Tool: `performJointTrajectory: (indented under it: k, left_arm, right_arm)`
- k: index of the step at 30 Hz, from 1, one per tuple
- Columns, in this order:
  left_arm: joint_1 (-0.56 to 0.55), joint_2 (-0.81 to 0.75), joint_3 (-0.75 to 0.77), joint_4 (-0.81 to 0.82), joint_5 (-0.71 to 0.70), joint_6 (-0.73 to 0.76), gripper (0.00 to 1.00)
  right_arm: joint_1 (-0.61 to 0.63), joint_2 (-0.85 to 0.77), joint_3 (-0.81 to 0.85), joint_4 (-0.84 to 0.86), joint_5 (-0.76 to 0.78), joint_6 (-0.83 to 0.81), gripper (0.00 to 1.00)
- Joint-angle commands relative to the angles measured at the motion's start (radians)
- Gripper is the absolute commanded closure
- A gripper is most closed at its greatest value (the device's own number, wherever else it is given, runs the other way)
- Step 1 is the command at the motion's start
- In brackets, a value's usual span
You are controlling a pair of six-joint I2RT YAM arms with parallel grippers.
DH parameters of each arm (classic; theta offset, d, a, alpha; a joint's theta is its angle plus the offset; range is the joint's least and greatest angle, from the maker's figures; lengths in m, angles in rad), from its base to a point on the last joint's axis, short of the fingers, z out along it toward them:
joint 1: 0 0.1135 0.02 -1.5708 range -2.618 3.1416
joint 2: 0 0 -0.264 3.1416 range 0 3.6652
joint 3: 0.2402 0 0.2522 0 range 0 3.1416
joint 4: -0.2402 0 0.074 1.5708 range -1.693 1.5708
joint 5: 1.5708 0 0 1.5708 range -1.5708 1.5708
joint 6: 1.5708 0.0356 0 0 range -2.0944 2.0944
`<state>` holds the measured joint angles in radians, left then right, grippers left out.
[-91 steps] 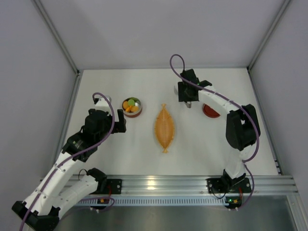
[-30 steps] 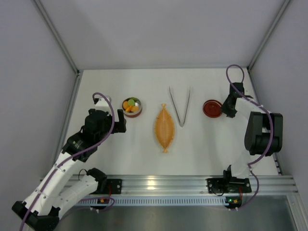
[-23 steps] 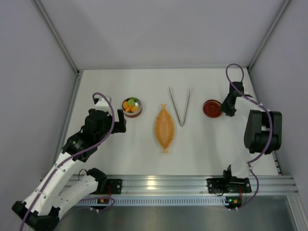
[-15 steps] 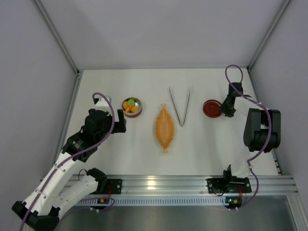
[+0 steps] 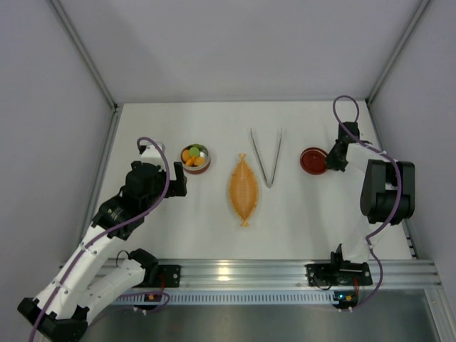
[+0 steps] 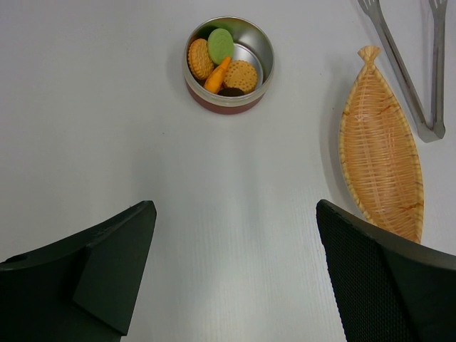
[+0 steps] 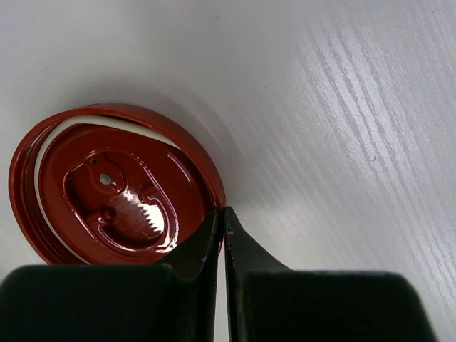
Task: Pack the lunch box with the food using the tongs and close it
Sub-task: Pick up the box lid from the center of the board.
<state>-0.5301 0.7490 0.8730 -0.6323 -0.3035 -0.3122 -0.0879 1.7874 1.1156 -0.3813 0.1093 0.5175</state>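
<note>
Right claw (image 7: 221,212) has its two fingers pressed together with only a hairline between them. Its tips sit against the near rim of the round red lid (image 7: 114,192); that rim is pinched between them. The lid lies flat on the white table (image 6: 107,107), showing a glossy red face with a white ring along its edge.

Taking the orange leaf-shaped tray (image 6: 381,149) at the middle of the table as the reference, the lid lies well to its right, past the tongs (image 6: 431,132). The tongs lie flat just beside the tray's right edge. Their joined end is level with the tray's middle and their two arms spread toward the far side.

The lunch box (image 6: 228,105) stands upright and uncovered to the left of the tray, near its far tip but apart from it. The food (image 6: 221,44) is inside it: green, yellow-orange and dark round pieces piled against the shiny wall.

The left claw (image 6: 234,206) hangs left of the tray and nearer than the lunch box. Its fingers are spread wide over bare table with nothing between them.
</note>
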Motion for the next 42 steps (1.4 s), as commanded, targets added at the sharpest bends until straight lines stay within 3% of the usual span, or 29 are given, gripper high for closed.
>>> performJointTrajectory:
  k: [1,9,15,21,32,39,42]
  left_arm:
    - [0.002,0.003,-0.008,0.022,0.000,-0.001,0.01]
    - [0.004,0.004,-0.006,0.023,0.003,-0.001,0.01]
    - [0.002,0.010,0.000,0.023,0.030,-0.002,0.01]
    - [0.002,0.015,0.021,0.026,0.087,-0.025,0.01]
    - [0.002,0.027,0.110,0.101,0.260,-0.099,0.01]
    - [0.004,0.047,0.169,0.170,0.391,-0.137,0.01]
    - [0.002,0.044,0.176,0.206,0.412,-0.156,0.01]
  right_arm:
    - [-0.006,-0.009,0.009,0.059,-0.039,-0.002,1.00]
    - [0.007,-0.121,-0.010,0.067,-0.178,0.001,1.00]
    - [0.120,-0.221,-0.002,0.116,-0.471,0.007,1.00]
    - [0.258,-0.284,-0.007,0.344,-0.824,0.162,1.00]
    - [0.459,-0.250,-0.020,0.738,-1.051,0.331,1.00]
    - [0.511,-0.114,-0.097,1.384,-1.183,0.775,1.00]
    - [0.514,-0.033,-0.114,1.715,-1.186,1.083,1.00]
